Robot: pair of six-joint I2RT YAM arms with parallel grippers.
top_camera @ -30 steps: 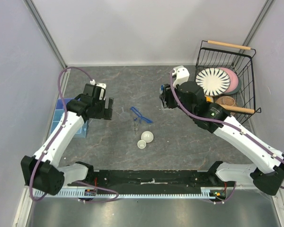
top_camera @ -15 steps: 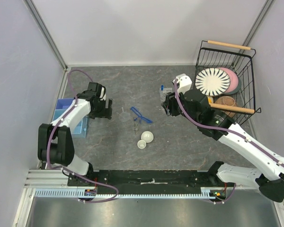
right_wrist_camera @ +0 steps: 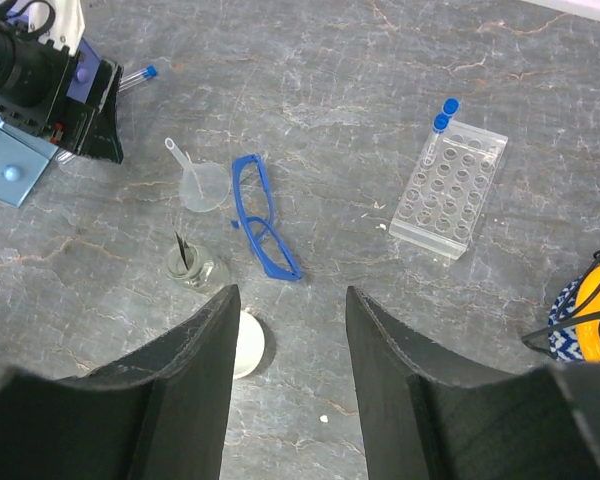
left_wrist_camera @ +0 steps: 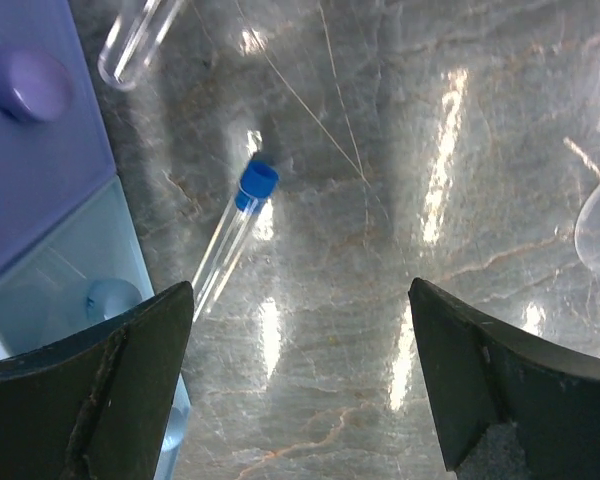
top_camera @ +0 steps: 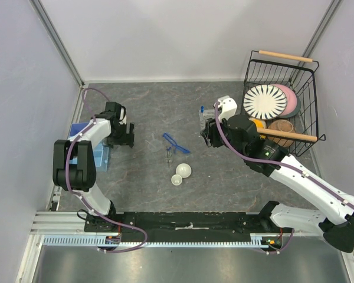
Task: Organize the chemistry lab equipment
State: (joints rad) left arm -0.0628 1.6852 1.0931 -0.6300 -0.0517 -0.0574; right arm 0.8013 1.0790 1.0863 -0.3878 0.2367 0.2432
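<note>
My left gripper point(top_camera: 125, 141) is open and empty, low over the table next to the blue box. In the left wrist view a clear blue-capped tube point(left_wrist_camera: 236, 232) lies just ahead of its left finger, and another such tube point(left_wrist_camera: 140, 38) lies farther off. My right gripper point(right_wrist_camera: 288, 400) is open and empty above the table. Ahead of it are the clear tube rack point(right_wrist_camera: 448, 193) holding two blue-capped tubes point(right_wrist_camera: 444, 112), the blue-framed safety glasses point(right_wrist_camera: 263, 218) and one white dish point(right_wrist_camera: 246, 345). In the top view both white dishes point(top_camera: 181, 174) sit below the glasses point(top_camera: 176, 143).
A blue and purple compartment box point(left_wrist_camera: 40, 170) lies at the left edge. A clear funnel point(right_wrist_camera: 202, 182) and a small glass jar point(right_wrist_camera: 194, 268) sit beside the glasses. The black wire basket point(top_camera: 286, 56) with plates and bowls stands at the back right.
The left arm has folded back and its gripper has shifted a little left, toward the blue box. The right gripper has drifted slightly toward me, off the rack.
</note>
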